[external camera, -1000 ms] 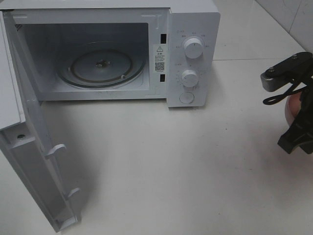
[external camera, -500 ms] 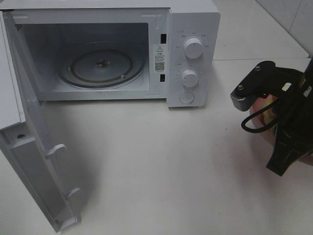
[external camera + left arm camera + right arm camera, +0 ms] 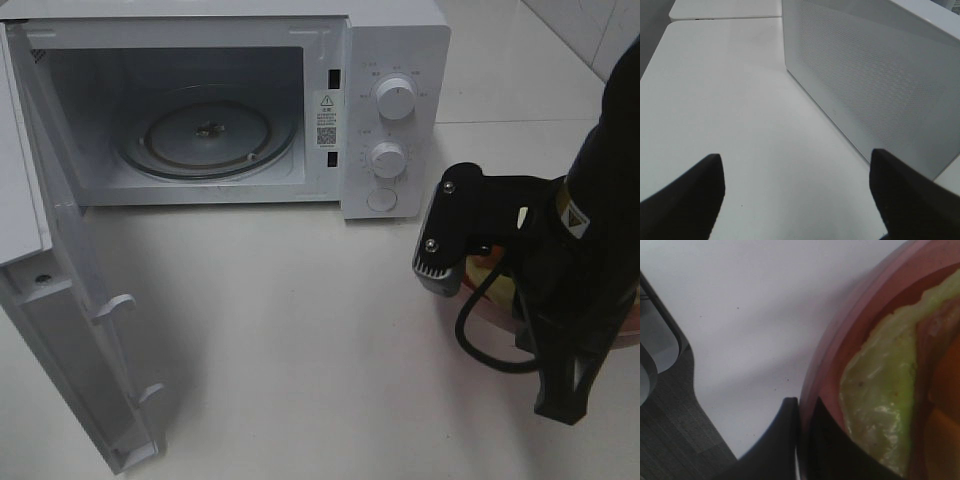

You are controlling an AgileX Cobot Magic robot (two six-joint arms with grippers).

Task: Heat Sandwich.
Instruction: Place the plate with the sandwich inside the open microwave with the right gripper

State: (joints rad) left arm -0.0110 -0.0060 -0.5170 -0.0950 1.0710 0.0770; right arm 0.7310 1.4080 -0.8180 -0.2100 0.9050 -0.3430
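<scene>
Quick update from the remote desk. Right gripper [image 3: 802, 412] is pinched tight on the rim of the pink plate [image 3: 835, 355], one finger outside the lip and one inside. The sandwich [image 3: 880, 405] sits on the plate just past the inner finger, green filling showing.

What's changed: a second ago that arm was barely poking in at the far edge of the overhead view. It has now swung well in, so plate and sandwich have travelled with it, and the gripper is right in front of the microwave [image 3: 395, 45] on the knob side. I can't tell whether the plate is lifted or sliding on the table [image 3: 300, 340].

Further out from the gripper, the door [image 3: 60, 300] hangs wide open and the turntable [image 3: 210, 135] is bare. I'd call this mid-carry, with the cavity still a good sideways reach away.

Left gripper [image 3: 795, 200] hasn't budged. It's spread wide with nothing in it, beside a white meshed panel [image 3: 880, 85].
</scene>
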